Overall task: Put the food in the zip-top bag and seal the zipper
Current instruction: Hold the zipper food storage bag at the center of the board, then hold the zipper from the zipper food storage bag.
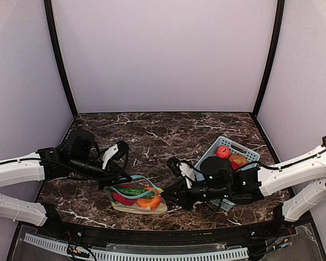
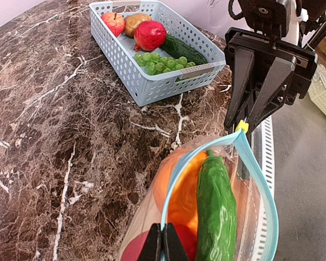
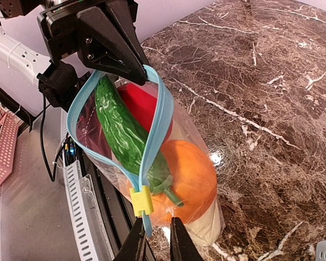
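The zip-top bag (image 1: 131,205) lies near the table's front edge, its mouth open. Inside it are a green cucumber (image 2: 217,212), an orange (image 3: 193,176) and a red piece (image 3: 137,103). My left gripper (image 2: 163,246) is shut on the light blue zipper (image 2: 176,187) at the bag's left end. My right gripper (image 3: 154,239) is at the other end, just behind the yellow slider (image 3: 141,201). Its jaws stand a small gap apart, with the zipper's tail in the gap against one finger. The two grippers face each other across the bag in the top view, left gripper (image 1: 116,182) and right gripper (image 1: 164,193).
A light blue lattice basket (image 2: 152,89) stands right of the bag, behind my right arm. It holds a red apple (image 2: 113,22), a red round fruit (image 2: 150,33), green grapes (image 2: 157,61) and a dark cucumber (image 2: 183,50). The table's front edge (image 3: 111,217) runs just beside the bag.
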### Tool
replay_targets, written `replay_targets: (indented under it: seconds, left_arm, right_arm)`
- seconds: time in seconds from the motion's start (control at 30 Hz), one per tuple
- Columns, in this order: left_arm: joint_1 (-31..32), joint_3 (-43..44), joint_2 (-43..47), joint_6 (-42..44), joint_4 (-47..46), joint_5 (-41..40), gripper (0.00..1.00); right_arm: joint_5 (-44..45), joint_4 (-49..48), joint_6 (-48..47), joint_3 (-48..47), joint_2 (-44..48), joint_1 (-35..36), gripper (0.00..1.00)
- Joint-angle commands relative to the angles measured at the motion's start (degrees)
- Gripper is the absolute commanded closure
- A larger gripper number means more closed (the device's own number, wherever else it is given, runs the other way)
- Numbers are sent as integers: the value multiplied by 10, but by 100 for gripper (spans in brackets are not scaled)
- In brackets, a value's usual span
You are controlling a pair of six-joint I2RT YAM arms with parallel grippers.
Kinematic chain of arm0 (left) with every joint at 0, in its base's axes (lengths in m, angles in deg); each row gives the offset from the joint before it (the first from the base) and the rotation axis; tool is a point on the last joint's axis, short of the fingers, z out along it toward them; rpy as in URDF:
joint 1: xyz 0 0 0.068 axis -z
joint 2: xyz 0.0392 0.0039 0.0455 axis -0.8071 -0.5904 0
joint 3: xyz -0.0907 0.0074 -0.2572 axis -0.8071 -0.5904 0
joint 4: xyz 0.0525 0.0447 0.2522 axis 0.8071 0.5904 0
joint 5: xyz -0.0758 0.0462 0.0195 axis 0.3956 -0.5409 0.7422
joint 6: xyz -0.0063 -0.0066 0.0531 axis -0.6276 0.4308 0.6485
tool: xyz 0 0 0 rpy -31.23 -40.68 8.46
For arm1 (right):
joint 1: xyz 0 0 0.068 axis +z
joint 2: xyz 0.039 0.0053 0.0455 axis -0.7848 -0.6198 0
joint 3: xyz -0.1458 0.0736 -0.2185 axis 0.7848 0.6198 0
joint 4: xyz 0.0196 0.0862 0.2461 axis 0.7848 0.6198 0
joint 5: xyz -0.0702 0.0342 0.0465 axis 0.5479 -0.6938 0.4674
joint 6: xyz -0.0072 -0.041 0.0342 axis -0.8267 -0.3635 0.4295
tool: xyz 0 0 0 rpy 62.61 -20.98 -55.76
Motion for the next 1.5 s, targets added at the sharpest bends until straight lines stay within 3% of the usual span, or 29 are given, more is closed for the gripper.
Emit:
replay_targets:
  seconds: [0.0,0.3,0.47,0.57,0.63,0.67,0.7,0.73,0.8,0.87,1.2,1.47]
  left_arm:
    - [2,3,-1,2,7,0,99]
    - [2,3,0,2,8,2,99]
    - [2,3,2,2,9,1,99]
    - [2,5,2,2,11,0,98]
    - [2,12,3,4,18,-1,78]
    - [2,23,5,5,21,-4,58]
    - [2,36,6,10,27,-7,50]
    - [2,43,11,12,29,-11,35]
    - [2,65,19,19,21,-11,21]
    - [2,83,21,22,6,2,16]
    - [48,125,-69,53,-21,95,18]
    - [89,144,-140,60,-34,109,33]
  right_arm:
    - [-3,-20,-1,-13,-4,-3,86]
    - [-5,-19,-3,-19,-10,-4,82]
    - [-6,-17,-3,-19,-11,-4,100]
    - [-5,-19,-3,-18,-9,-3,100]
    - [-11,-17,-6,-20,-7,-3,100]
    - [-16,-14,-9,-23,-7,-4,100]
    - [-22,-8,-13,-27,-7,-3,100]
    - [-28,0,-17,-31,-8,-4,100]
    - [-41,14,-23,-39,-10,-4,100]
    - [-48,20,-27,-40,-9,-3,100]
    - [-45,21,-34,-41,-5,-4,100]
    - [-46,27,-34,-44,-4,-4,100]
